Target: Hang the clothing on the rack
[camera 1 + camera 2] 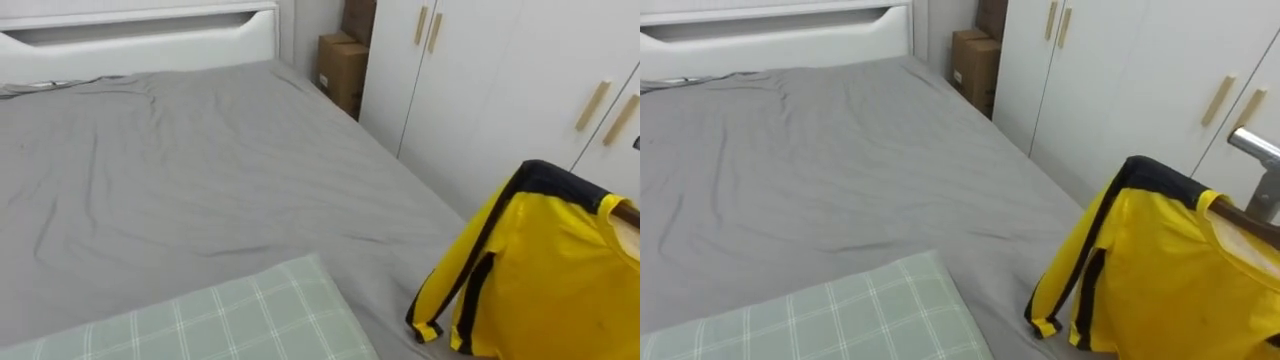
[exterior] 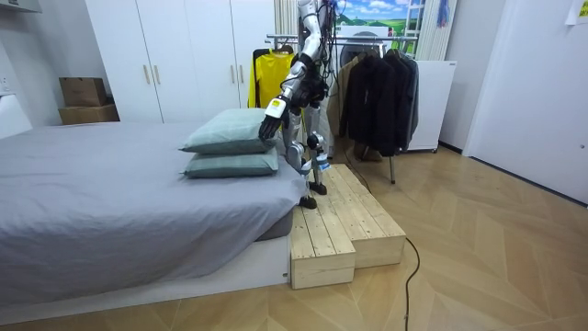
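1. Left eye view: A bed (image 1: 200, 180) under a grey sheet is seen from its foot, with a white headboard (image 1: 140, 40) at the far end. A pale green checked pillow (image 1: 230, 320) lies at the lower edge. Cardboard boxes (image 1: 342, 70) are stacked in the corner between the headboard and a white wardrobe (image 1: 500, 90) with wooden handles. The yellow shirt (image 1: 560, 270), trimmed with black along its shoulder and sleeve, is at the lower right, in front of the wardrobe and just off the bed's edge. One sleeve hangs down with its cuff over the edge of the sheet.

2. Right eye view: The same scene is shown. A wooden hanger (image 1: 1245, 218) is seen in the neck of the shirt, and a metal bar (image 1: 1252, 148) is seen just above it.

3. Room view: The robot is seen standing upright on a wooden platform (image 2: 344, 225) set against the foot of the bed, beside the pillow, which is stacked on a second one. Its left hand (image 2: 273, 112) is held low, just beside the upper pillow; its fingers are open. The shirt is hung on a clothes rack (image 2: 363, 36) behind the robot, at the rack's end nearer the wardrobe. Dark garments (image 2: 377, 87) are hung further along the rack, towards the room view's right.
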Controlling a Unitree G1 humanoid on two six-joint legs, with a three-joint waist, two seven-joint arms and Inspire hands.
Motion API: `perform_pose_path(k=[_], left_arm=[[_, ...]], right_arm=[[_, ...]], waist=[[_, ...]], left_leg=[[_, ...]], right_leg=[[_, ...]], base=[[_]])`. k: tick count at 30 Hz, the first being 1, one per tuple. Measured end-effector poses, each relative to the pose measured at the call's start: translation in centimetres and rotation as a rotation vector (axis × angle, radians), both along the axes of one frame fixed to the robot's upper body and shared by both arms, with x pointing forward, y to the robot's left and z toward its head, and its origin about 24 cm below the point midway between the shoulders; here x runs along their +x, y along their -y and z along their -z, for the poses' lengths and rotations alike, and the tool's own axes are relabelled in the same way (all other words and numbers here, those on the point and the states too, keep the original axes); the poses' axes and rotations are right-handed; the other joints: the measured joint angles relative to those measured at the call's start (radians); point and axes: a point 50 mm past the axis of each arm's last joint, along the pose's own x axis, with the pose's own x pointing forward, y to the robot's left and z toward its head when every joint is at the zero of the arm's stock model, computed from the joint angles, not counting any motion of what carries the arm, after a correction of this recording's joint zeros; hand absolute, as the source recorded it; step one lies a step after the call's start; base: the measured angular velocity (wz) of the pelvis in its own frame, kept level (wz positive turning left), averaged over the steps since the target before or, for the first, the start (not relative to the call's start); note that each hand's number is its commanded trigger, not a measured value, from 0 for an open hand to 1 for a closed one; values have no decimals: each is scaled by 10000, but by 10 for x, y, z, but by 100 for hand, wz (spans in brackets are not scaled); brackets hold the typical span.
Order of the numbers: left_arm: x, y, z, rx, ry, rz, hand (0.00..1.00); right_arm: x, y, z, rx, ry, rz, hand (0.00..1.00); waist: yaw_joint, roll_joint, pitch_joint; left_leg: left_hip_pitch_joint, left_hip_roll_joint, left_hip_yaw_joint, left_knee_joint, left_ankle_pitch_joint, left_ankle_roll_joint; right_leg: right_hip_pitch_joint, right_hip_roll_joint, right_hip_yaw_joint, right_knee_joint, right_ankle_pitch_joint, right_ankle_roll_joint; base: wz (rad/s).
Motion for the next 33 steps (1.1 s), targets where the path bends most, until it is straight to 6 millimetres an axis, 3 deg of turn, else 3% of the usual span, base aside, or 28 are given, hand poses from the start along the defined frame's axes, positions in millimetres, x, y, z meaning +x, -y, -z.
perform_pose_path(k=[6, 14, 20, 25, 29, 30, 31, 32, 33], left_arm=[[1, -2, -1, -7, 21, 61, 0], [-5, -3, -1, -108, -193, 72, 0], [-9, -2, -1, -116, -306, 45, 0], [-11, -2, -1, -51, -304, 11, 0], [-11, -2, -1, 68, -273, -20, 0], [-13, 0, 1, 91, -276, -96, 0], [-14, 0, 1, 79, -272, -157, 0], [-16, 1, 2, 114, -239, -257, 0], [-17, 2, 2, 179, -147, -344, 0]], right_arm=[[-2, 0, 1, -30, 39, 8, 0], [-1, 0, 1, -17, 48, -58, 0], [0, 0, -1, -191, 16, -208, 0], [3, 0, -3, -278, 139, -245, 0], [13, -2, -9, -505, 540, -375, 0], [17, -3, -12, -638, 692, -462, 0], [19, -3, -14, -694, 807, -508, 0], [27, -5, -20, -858, 1102, -672, 0], [35, -8, -27, -1137, 1460, -866, 0]], waist=[[39, -22, 28], [24, -45, 67], [0, -126, 96], [-24, -124, 63], [1, -121, 54], [53, -218, 103], [40, -160, 75], [5, -231, 103], [-93, -209, 84]], left_leg=[[53, 234, 663, 20, 48, -110], [171, 415, 1079, 2, 149, -280], [445, 422, 1231, -205, 203, -366], [499, 432, 1281, -259, 224, -394], [552, 426, 1408, -468, 270, -465], [609, 428, 1542, -534, 290, -495], [588, 435, 1599, -534, 292, -498], [551, 431, 1618, -511, 292, -498], [498, 437, 1620, -458, 292, -498]], right_leg=[[-136, 28, 143, 305, -170, -159], [-135, 108, 205, 349, -339, -338], [-165, 15, 207, 683, -612, -402], [-126, 14, 199, 692, -656, -419], [-290, -40, 332, 930, -746, -443], [-374, -90, 402, 1069, -797, -465], [-393, -106, 399, 1102, -818, -471], [-485, -139, 407, 1190, -871, -478], [-581, -137, 406, 1195, -882, -483]], base=[[-8], [-2], [-1], [-1], [-10], [-19], [-15], [0], [0]])
